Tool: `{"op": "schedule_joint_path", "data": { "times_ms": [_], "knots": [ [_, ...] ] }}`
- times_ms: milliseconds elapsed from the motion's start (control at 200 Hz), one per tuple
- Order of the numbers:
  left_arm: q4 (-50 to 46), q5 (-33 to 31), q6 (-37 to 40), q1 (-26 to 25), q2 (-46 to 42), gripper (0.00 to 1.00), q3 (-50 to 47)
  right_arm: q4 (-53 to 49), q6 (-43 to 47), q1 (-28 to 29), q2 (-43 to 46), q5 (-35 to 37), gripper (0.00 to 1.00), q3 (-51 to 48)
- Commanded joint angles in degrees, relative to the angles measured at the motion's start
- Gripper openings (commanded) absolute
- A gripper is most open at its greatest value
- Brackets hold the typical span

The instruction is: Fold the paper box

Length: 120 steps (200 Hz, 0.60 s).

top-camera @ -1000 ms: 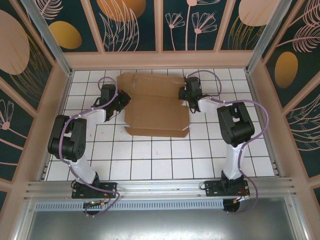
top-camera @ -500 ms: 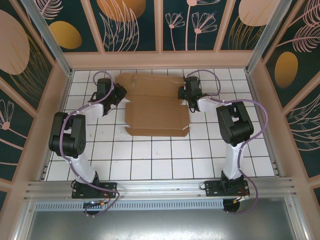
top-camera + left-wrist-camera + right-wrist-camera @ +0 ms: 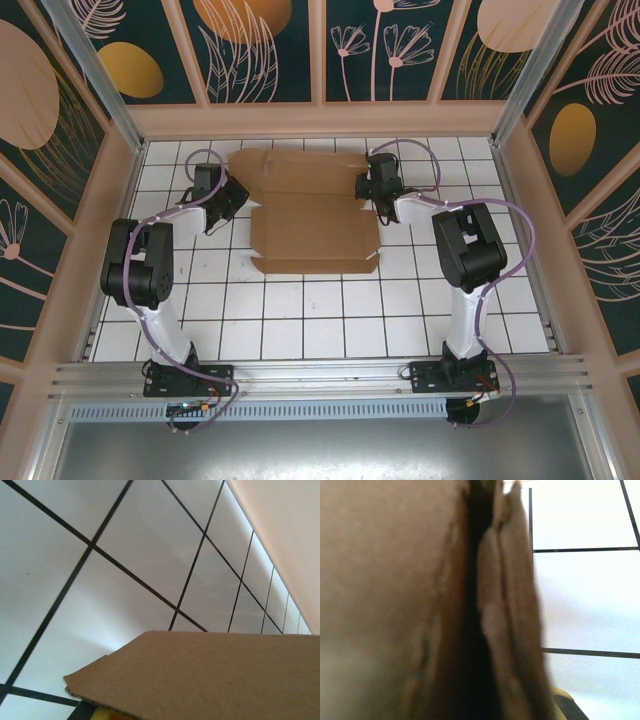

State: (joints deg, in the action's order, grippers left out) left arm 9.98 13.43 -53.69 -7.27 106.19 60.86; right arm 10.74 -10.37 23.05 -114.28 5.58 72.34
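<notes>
Left gripper (image 3: 237, 195), pinching the box's (image 3: 312, 225) left flap, has drawn it outward; right gripper (image 3: 367, 189) pinches the far-right corner, folding barely begun.

Top view bright, even, sharp; right wrist view — paper box (image 3: 395, 605) blurred, dim.

The brown paper box (image 3: 312, 225) lies flat, partly folded, at the tiled table's (image 3: 300, 320) far middle.

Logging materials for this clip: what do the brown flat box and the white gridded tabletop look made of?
The brown flat box looks like matte cardboard: creases, die-cut flaps, raw edge. The white gridded tabletop looks smooth, faintly glossy, black-lined; tile or printed sheet, unclear.
</notes>
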Motion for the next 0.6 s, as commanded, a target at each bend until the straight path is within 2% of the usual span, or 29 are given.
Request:
{"op": "schedule_joint_path", "data": {
  "times_ms": [0, 200, 395, 595],
  "knots": [
    [2.50, 4.82, -1.11, -0.16, 1.31, 0.05, -0.41, -5.87, 0.59, 1.38, -3.02, -2.67, 0.09, 0.40],
    [5.21, 9.11, -2.38, -1.91, 2.09, 0.07, 0.46, -6.37, 0.52, 1.78, -3.70, -2.95, 0.09, 1.32],
    [4.02, 8.82, -2.01, -4.62, 4.99, 0.09, 1.39, -7.07, 0.25, 2.26, -4.70, -2.97, 0.09, 2.44],
    [4.33, 10.24, -4.05, -4.86, 9.17, 0.09, 1.44, -8.31, 0.26, 2.53, -5.36, -2.85, 0.09, 3.33]
  ]
}}
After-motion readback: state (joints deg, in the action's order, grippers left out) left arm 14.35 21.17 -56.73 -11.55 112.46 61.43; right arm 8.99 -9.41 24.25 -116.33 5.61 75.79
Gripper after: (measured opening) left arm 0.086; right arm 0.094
